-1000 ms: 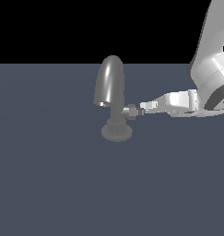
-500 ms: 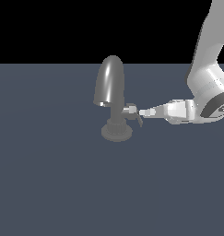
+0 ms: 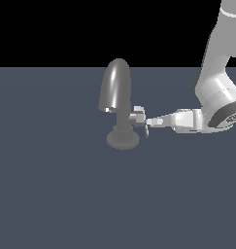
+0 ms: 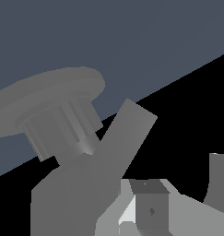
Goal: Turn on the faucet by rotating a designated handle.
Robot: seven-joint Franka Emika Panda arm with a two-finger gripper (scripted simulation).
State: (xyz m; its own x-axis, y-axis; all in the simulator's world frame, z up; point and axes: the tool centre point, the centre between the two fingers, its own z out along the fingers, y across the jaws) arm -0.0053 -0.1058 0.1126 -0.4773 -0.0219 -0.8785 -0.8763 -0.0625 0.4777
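Low on the dark grey floor (image 3: 66,204) stands the faucet (image 3: 117,92), its arched spout rising above a ribbed neck and round base, with the handle (image 3: 139,118) jutting from the stem toward the exterior view's right. Reaching in from that side, the gripper (image 3: 149,122) has its tips right against the handle's light end. Whether the jaws are parted or closed cannot be told; the wrist view shows the ribbed neck (image 4: 62,126), base and handle close up, with only parts of the gripper.
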